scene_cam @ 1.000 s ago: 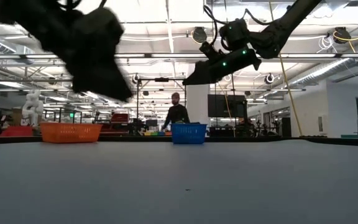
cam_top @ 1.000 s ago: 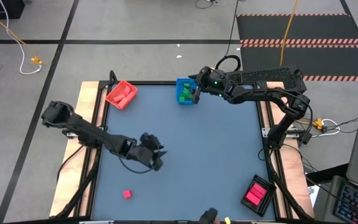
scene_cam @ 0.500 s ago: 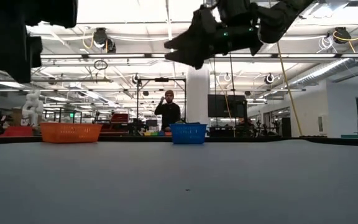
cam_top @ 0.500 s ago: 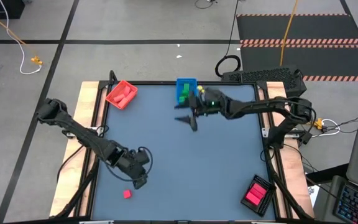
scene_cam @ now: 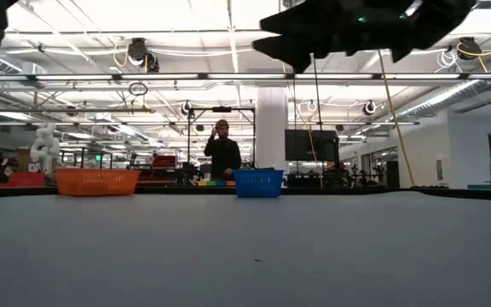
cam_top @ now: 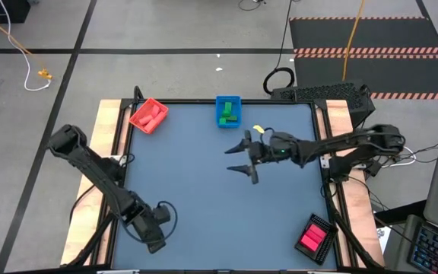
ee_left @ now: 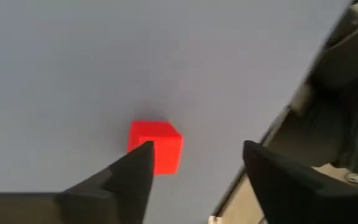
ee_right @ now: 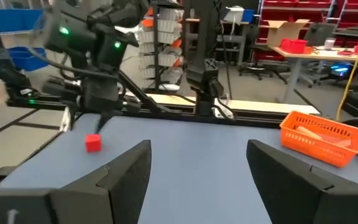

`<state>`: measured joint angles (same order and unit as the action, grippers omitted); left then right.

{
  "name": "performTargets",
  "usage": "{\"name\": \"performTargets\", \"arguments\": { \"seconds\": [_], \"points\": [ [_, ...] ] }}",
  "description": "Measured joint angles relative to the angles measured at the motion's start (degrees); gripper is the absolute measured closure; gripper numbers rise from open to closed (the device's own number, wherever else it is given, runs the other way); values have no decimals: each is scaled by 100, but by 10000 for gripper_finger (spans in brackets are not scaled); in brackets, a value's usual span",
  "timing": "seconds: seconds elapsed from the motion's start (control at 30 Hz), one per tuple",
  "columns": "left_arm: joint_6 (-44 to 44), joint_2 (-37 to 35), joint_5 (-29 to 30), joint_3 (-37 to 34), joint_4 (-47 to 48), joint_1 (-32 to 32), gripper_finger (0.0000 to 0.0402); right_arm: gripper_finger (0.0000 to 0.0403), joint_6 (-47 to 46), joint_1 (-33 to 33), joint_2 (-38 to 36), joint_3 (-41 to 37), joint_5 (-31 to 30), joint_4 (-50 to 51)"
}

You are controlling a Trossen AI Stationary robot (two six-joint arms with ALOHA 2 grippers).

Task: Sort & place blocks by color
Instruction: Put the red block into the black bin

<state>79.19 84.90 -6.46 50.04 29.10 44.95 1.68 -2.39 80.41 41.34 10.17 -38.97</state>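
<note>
One red cube (ee_left: 156, 146) lies on the blue table top near its near left corner; it also shows in the right wrist view (ee_right: 92, 143). In the high view my left gripper (cam_top: 155, 237) hides it. My left gripper (ee_left: 196, 149) is open and stands just above the cube, touching nothing. My right gripper (cam_top: 236, 158) is open and empty above the middle of the table. A blue tray (cam_top: 228, 110) at the far edge holds green blocks. A red tray (cam_top: 148, 115) at the far left holds pink and red blocks.
A black tray (cam_top: 315, 237) with pink blocks sits at the near right, on the blue top. The table's left rail (ee_left: 303, 106) runs close beside the cube. A person (scene_cam: 222, 153) stands in the room far behind the table.
My left gripper has gone toward the table's near left corner and now stands over the red cube. My right gripper has left the blue tray and gone toward the near edge, over the table's middle.
</note>
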Motion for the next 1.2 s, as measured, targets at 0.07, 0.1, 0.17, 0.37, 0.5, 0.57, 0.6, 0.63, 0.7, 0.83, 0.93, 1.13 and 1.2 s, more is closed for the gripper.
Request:
{"name": "performTargets", "arguments": {
  "seconds": [0.07, 0.1, 0.17, 0.37, 0.5, 0.57, 0.6, 0.63, 0.7, 0.83, 0.93, 1.13, 1.2],
  "points": [
    [31, 86, -2, 0, 93, 34, 129, 144, -103, 35, -261, -182, -3, 15],
    [20, 132, -4, 0, 110, 48, 112, 144, -157, 58, -415, -292, -9, 23],
    [-100, 220, 3, 0, 102, 55, 82, 144, -260, 86, -687, -475, -47, -46],
    [-526, 645, 42, 0, 138, 139, 27, 144, -340, 262, -1396, -1045, -668, -42],
    [-729, 973, 15, 19, 129, 208, 21, 144, -359, 331, -1688, -1263, -885, -104],
    [-853, 1107, -71, 28, 166, 209, 25, 144, -362, 330, -1762, -1300, -887, -120],
    [-904, 1145, -97, 34, 207, 215, 30, 144, -362, 329, -1784, -1309, -888, -119],
    [-918, 1159, -104, 37, 239, 217, 38, 144, -361, 328, -1791, -1309, -890, -138],
    [-910, 1164, -114, 30, 274, 205, 65, 144, -359, 328, -1791, -1309, -890, -153],
    [-762, 1148, -173, 5, 361, 136, 170, 144, -317, 328, -1785, -1309, -895, -154],
    [-643, 1148, -203, 6, 355, 136, 274, 144, -244, 328, -1784, -1309, -1032, -152],
    [-371, 940, -521, -10, 330, -80, 268, 144, -233, 323, -1784, -1309, -1050, -155],
    [-382, 737, -573, 64, 373, -236, 268, 144, -219, 323, -1784, -1309, -1043, -158]
  ]
}}
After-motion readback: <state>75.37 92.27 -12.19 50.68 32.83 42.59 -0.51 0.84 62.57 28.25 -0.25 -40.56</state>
